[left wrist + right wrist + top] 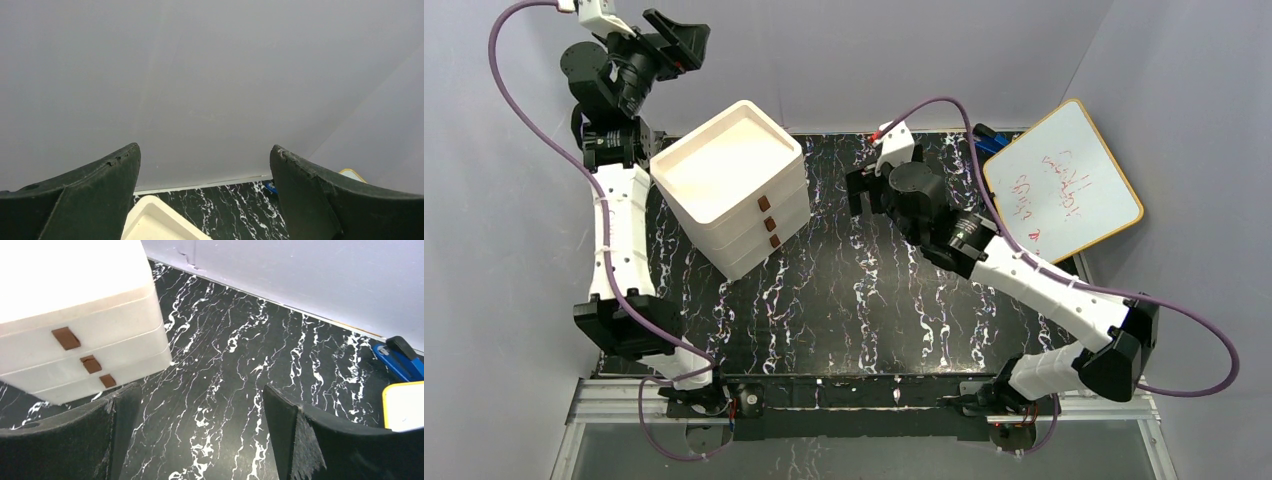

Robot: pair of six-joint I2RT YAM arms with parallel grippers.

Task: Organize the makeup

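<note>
No makeup shows in any view; the disc, palette, sticks and compact are hidden or out of view. My left gripper (pixel 679 40) is open and empty, raised high at the back left above the white three-drawer box (pixel 729 185); its wrist view (pixel 205 150) shows mostly the grey wall. My right gripper (pixel 856 190) is open and empty above the black marble table (pixel 854 300), to the right of the box. In its wrist view (pixel 200 390) the box (pixel 75 300) stands to the left with all three drawers shut.
The drawers carry brown pull tabs (pixel 768 221). A whiteboard with red writing (pixel 1064 180) leans at the back right, its yellow edge in the right wrist view (pixel 405 405). A blue object (pixel 397 360) lies beside it. Grey walls enclose the table.
</note>
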